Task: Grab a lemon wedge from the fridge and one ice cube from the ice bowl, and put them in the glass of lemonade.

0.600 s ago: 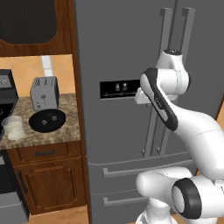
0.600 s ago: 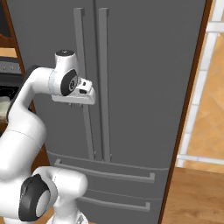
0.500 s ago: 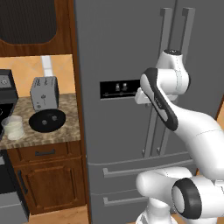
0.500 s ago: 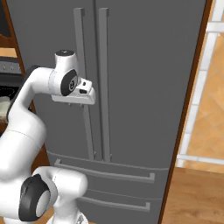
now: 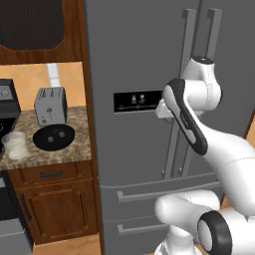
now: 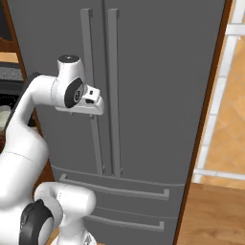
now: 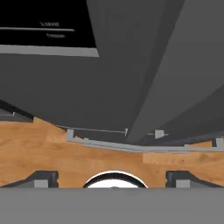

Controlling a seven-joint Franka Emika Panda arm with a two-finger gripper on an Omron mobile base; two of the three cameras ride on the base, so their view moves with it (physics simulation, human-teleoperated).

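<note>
Warm wooden flooring [image 7: 52,153] runs under a tall grey steel French-door fridge [image 5: 134,60], which stands shut, its two long vertical handles [image 6: 100,95] meeting at the centre seam and a black dispenser panel [image 5: 137,101] set in the left door. Left of the fridge, a speckled stone surface [image 5: 74,144] tops brown wooden cabinets [image 5: 55,209]. On that surface sits a shallow round black ice bowl [image 5: 54,137] with small greyish lumps inside; a silver two-slot toaster [image 5: 50,105] stands just behind it, and a short translucent whitish glass of lemonade [image 5: 15,145] stands near the bowl, to its left.

The white arm reaches up in front of the fridge doors, its hand level with the dispenser panel and close to the handles, pointing downward along the door. In the hand view the two small dark fingers [image 7: 41,179] stand wide apart at the bottom corners with nothing between them, looking down past the bottom drawers to the floor. The lemon wedge cannot be seen with the doors closed.
</note>
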